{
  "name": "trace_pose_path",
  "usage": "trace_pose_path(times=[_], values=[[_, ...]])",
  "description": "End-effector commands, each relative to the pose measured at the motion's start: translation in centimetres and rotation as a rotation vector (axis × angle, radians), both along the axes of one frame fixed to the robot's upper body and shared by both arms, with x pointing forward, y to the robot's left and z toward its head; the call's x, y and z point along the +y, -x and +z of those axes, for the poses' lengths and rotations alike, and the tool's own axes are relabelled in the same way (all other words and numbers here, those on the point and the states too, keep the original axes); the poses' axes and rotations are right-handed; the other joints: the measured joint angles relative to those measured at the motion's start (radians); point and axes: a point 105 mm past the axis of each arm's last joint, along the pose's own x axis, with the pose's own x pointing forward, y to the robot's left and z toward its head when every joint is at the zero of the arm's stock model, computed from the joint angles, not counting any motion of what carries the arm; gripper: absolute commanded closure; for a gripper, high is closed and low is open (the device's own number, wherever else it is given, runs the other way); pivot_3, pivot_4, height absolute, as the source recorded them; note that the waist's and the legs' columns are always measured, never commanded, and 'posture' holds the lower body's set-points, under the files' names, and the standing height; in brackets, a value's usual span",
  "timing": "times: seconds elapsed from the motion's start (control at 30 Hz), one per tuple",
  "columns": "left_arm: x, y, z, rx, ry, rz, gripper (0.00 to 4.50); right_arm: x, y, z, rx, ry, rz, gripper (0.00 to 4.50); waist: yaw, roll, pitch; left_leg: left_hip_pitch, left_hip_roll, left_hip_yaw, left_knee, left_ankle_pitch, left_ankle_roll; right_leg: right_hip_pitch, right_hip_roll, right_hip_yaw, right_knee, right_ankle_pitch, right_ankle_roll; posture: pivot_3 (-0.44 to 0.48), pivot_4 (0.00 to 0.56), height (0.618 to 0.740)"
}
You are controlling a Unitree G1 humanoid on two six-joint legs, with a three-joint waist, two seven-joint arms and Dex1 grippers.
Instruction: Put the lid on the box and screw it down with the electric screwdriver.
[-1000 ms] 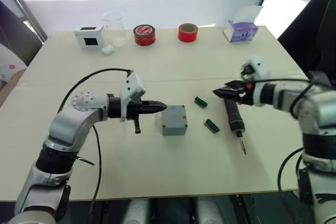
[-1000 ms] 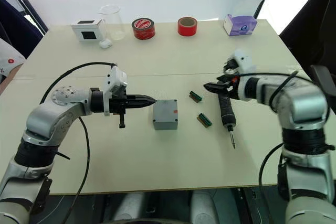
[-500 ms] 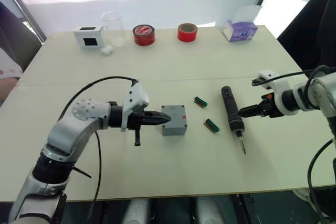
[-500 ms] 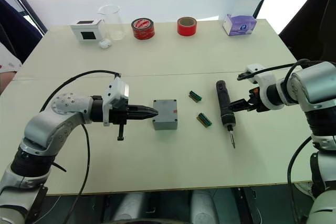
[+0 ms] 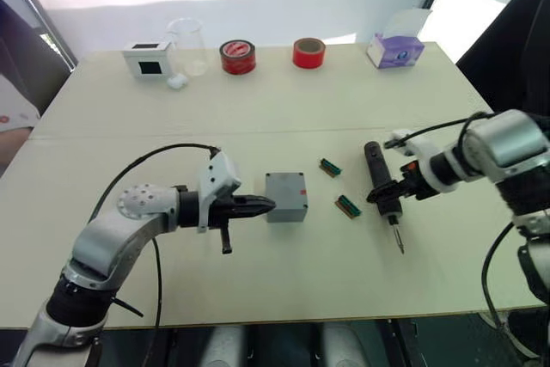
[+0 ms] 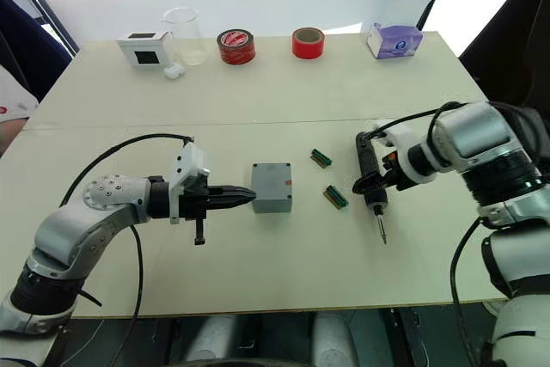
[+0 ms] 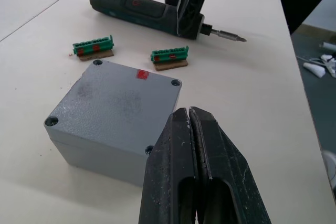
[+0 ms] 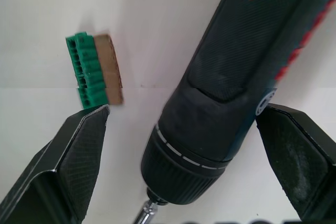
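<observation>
Your small gray square box sat near the middle of the pale worktop with its flat gray lid already seated on top, corner screws showing and a small red mark near one edge. Your left gripper had its two black fingers pressed together, their tips just beside the box on the side away from the screwdriver, not holding anything. On the box's other side, beyond two small green terminal blocks, lay the thick black electric screwdriver, flat on the worktop with its thin metal bit pointing toward the near edge. Your right gripper stood apart, one finger on each side of the screwdriver's collar end, not yet clamped. The risk from there, as I judge it, was that you closed so near the tapering collar that the round body rolled or slipped out, or tipped bit-down on lifting. The nearer green block lay close to one finger and could have been nudged. The left gripper's tips could also have shoved the unsecured box.
</observation>
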Motion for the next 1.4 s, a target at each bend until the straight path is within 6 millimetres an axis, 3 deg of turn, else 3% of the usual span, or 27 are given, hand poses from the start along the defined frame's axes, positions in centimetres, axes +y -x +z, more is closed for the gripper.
trace_pose_path(times=[0.03,0.1,0.17,0.4,0.6,0.77,0.9,0.97,1.07,1.13,1.27,1.4], values=[[-0.3,0.5,0.5,-0.019,0.018,0.005,4.5,-0.6,-0.2,-0.4,0.019,0.042,-0.042,0.04,-0.003,0.0,0.0,0.0,0.0,0.0,0.0,0.0,0.0,0.0,0.0,0.0,0.0,0.0,0.0,0.0,0.15,0.74],[-0.3,0.6,0.5,-0.016,0.02,0.008,4.5,-0.7,-0.2,-0.6,0.022,0.049,-0.048,0.04,-0.002,-0.001,0.0,0.001,0.0,-0.001,0.0,0.0,0.0,0.0,0.0,0.0,0.0,0.0,0.0,0.0,0.15,0.74],[-0.3,1.1,0.4,-0.009,0.024,0.013,4.5,-0.8,0.0,-1.2,0.027,0.078,-0.033,0.46,-0.001,-0.001,-0.001,0.001,0.0,-0.001,0.0,0.0,0.0,0.001,0.0,-0.001,0.0,0.0,0.0,0.0,0.15,0.74],[-0.3,1.3,0.0,-0.01,0.017,0.056,4.5,-1.4,-0.1,-2.5,0.046,0.104,-0.049,2.73,-0.002,-0.003,-0.002,0.001,0.0,-0.001,0.0,0.0,0.0,0.002,0.0,-0.001,0.0,0.0,0.0,0.0,0.15,0.74],[0.5,0.5,0.0,-0.021,0.015,0.091,4.5,-2.2,-0.5,-2.0,0.016,0.089,-0.126,2.76,-0.001,-0.008,-0.005,0.002,0.0,-0.002,0.0,0.0,0.0,0.003,0.001,-0.001,0.0,0.0,0.0,0.0,0.15,0.74],[2.6,-0.9,0.4,-0.043,-0.02,0.129,4.5,-3.5,-3.9,3.1,-0.231,-0.01,-0.246,2.76,-0.005,-0.008,-0.005,0.003,0.0,-0.001,0.0,0.0,0.0,0.003,0.001,-0.001,0.0,0.0,0.0,0.0,0.15,0.74],[3.8,-1.9,0.8,-0.054,-0.037,0.138,4.5,-2.0,-5.6,9.0,-0.533,-0.215,-0.211,2.76,-0.006,0.0,0.0,-0.001,-0.001,0.0,-0.001,0.001,-0.001,-0.002,0.0,0.0,0.001,0.0,0.0,0.0,0.15,0.74],[4.1,-2.3,1.0,-0.059,-0.047,0.139,4.5,-1.5,-5.9,11.0,-0.674,-0.267,-0.189,2.76,-0.007,0.0,0.0,-0.001,-0.004,0.0,-0.002,0.001,-0.001,-0.002,0.001,0.0,0.001,0.0,0.0,0.0,0.15,0.74],[4.1,-2.8,1.4,-0.065,-0.059,0.118,4.5,1.0,-4.7,16.1,-0.932,-0.579,-0.122,2.76,-0.01,0.0,0.0,-0.001,-0.003,0.0,-0.004,0.001,-0.002,-0.002,0.001,0.0,0.001,0.0,0.0,0.0,0.15,0.74],[3.6,-3.0,1.7,-0.061,-0.055,0.075,4.5,3.3,-2.6,18.8,-1.157,-0.736,-0.025,2.76,-0.009,0.0,0.0,-0.001,-0.003,0.0,-0.004,0.001,-0.002,-0.002,0.001,0.0,0.002,0.0,0.0,0.0,0.15,0.74],[1.5,-4.3,2.2,-0.048,-0.021,-0.004,4.5,9.0,0.3,16.1,-1.13,-0.822,0.153,2.76,0.0,-0.001,0.0,-0.001,-0.003,-0.002,-0.004,0.001,-0.002,-0.001,0.001,-0.001,0.003,0.0,0.0,0.0,0.15,0.74],[0.1,-5.6,1.7,-0.077,-0.06,-0.059,4.5,11.4,1.0,14.6,-1.203,-0.826,0.196,2.76,0.008,-0.001,0.0,0.0,-0.006,-0.002,0.0,0.001,-0.001,0.001,0.001,0.0,0.002,0.0,0.0,0.0,0.15,0.74]])
